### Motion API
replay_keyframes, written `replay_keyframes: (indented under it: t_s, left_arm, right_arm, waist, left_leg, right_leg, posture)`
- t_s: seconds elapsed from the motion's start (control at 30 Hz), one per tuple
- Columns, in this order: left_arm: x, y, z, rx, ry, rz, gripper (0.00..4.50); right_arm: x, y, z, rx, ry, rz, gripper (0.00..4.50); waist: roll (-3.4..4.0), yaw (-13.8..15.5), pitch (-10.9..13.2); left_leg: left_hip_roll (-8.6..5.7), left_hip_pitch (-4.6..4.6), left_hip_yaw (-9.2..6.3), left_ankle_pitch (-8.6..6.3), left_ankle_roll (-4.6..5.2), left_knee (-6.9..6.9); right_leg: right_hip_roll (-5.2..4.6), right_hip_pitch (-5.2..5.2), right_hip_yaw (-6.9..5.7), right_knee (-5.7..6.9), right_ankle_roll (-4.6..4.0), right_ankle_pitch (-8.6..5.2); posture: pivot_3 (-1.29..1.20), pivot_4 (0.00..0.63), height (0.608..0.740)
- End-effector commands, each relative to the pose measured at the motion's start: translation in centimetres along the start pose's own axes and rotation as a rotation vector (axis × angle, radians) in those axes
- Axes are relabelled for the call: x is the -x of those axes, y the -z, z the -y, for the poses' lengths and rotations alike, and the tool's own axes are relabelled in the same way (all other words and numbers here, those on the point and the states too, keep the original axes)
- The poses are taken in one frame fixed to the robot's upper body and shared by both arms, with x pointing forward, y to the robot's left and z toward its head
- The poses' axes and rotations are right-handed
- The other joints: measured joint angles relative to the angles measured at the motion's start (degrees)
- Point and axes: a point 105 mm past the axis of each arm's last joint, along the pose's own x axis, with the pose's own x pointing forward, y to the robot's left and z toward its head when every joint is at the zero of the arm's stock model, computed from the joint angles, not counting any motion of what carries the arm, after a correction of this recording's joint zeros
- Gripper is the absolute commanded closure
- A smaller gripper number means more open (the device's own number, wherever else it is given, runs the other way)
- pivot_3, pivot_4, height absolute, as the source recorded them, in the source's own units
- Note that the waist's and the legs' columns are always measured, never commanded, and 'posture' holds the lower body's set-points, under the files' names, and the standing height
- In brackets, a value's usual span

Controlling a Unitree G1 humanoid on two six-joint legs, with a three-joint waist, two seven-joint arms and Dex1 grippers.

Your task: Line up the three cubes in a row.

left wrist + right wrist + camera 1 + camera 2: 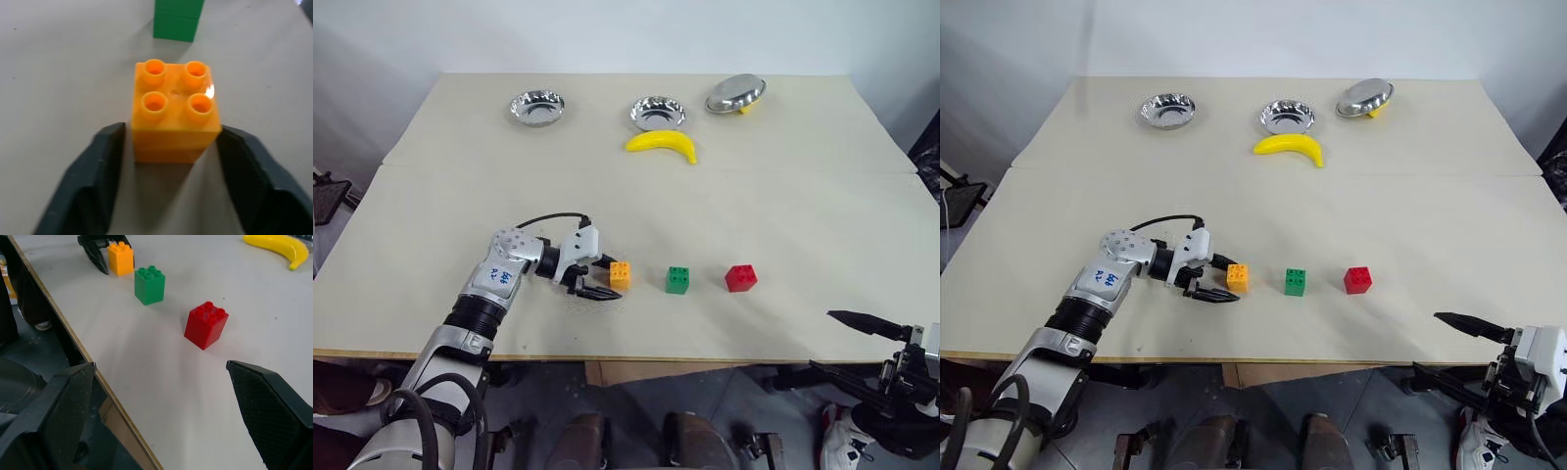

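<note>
Three cubes stand in a row on the table (783, 215), near its front edge: orange (621, 275), green (677, 280) and red (740, 278), with even gaps between them. My left gripper (609, 278) lies low on the table, pointing right. It is open, with one finger on each side of the orange cube (175, 110), which rests on the table. In the left wrist view one finger (102, 166) stands slightly off the cube's side. My right gripper (822, 341) hangs wide open off the table's front right edge, empty, with the red cube (206, 325) ahead of it.
A yellow banana (662, 145) lies at the back middle. Behind it are two upright metal bowls (536, 107) (658, 113) and a third, tilted bowl (736, 94) at the back right. A seam crosses the table behind the cubes.
</note>
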Motion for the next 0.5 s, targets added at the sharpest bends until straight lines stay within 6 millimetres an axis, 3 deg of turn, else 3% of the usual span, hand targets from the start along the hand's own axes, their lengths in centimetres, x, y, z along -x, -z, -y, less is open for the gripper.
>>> replay_keyframes:
  t_s: [0.03,0.3,0.4,0.5]
  left_arm:
    - [1.3,-0.6,-0.4,-0.042,-0.049,0.032,0.15]
    - [7.7,0.6,1.4,-0.057,-0.163,0.174,0.04]
    - [11.0,2.9,2.5,-0.023,-0.289,0.148,0.04]
    - [13.2,3.9,4.3,0.023,-0.347,0.151,0.04]
  right_arm:
    - [-0.1,-0.1,0.0,0.012,0.005,0.023,0.00]
    - [-0.6,0.0,0.7,-0.020,-0.001,0.050,0.00]
    - [-0.9,-0.3,1.6,-0.009,0.005,0.072,0.00]
    - [-1.0,-0.3,2.1,0.002,-0.016,0.065,0.00]
  waist:
    - [-0.01,-0.1,0.0]
    - [0.01,-0.8,0.0]
    - [0.01,-0.9,0.0]
    - [0.02,-1.2,0.0]
  left_leg:
    - [0.00,0.00,0.01,0.00,0.00,0.00]
    - [0.07,0.00,0.05,0.00,-0.03,-0.06]
    - [0.10,0.01,0.02,-0.01,-0.04,-0.06]
    - [0.10,0.02,0.01,-0.01,-0.04,-0.07]
  right_leg:
    - [0.00,0.00,0.00,0.00,0.00,0.00]
    - [0.01,-0.12,0.07,-0.03,-0.01,0.00]
    - [-0.01,-0.11,0.07,-0.16,-0.01,0.00]
    - [-0.03,-0.11,0.08,-0.17,-0.02,0.00]
  posture:
    - [0.00,0.150,0.740]
    - [0.00,0.150,0.740]
    - [0.00,0.150,0.740]
    - [0.00,0.150,0.740]
